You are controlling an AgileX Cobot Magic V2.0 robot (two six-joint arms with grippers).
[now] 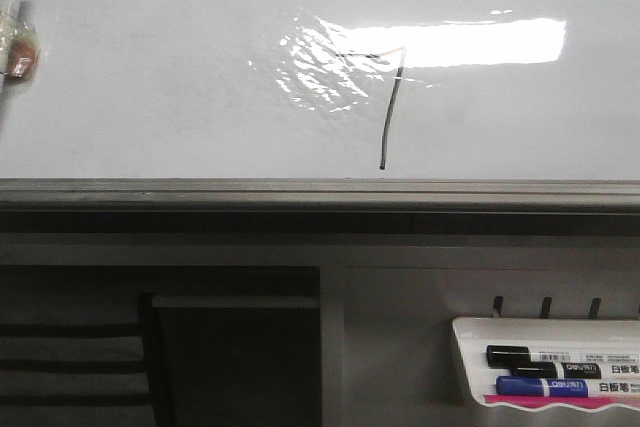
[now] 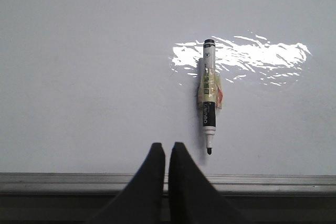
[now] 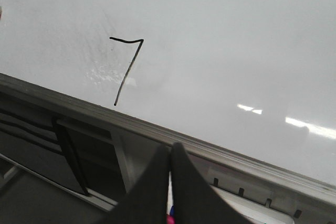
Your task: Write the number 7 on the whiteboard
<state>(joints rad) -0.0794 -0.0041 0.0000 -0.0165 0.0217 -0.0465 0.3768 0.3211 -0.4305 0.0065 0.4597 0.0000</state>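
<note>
The left jaws point(image 2: 167, 153) are clenched, their two dark fingers point(image 2: 153, 169) pressed together with only a hairline seam between them and nothing caught in it. They sit in front of the grey bottom rail point(image 2: 79, 181) of the whiteboard point(image 2: 79, 77). Just beyond them, a marker point(image 2: 208, 98) is stuck upright on the board's face, uncapped, its dark tip pointing down toward the rail and a strip of yellowish tape around its middle. It is near the fingers but apart from them. A bright patch of reflected light point(image 2: 247, 56) lies behind the marker's upper end.

The right jaws point(image 3: 169, 153) are likewise clenched, with a slim sliver of blue and pink showing in the seam lower down; whether that is something gripped or only the tray behind them cannot be told. They too sit before the rail, below and to the side of the number 7 point(image 3: 127, 66).

In the front view neither arm appears. The number 7 point(image 1: 391, 112) stands near the middle of the whiteboard, its thin top bar half lost in the glare and its long, slightly curved stem ending just above the rail. The marker is at the board's far left edge. Under the rail, toward the right corner, a small white tray point(image 1: 470, 325) holds two black markers point(image 1: 540, 356) and a blue marker point(image 1: 545, 386) lying side by side.
</note>
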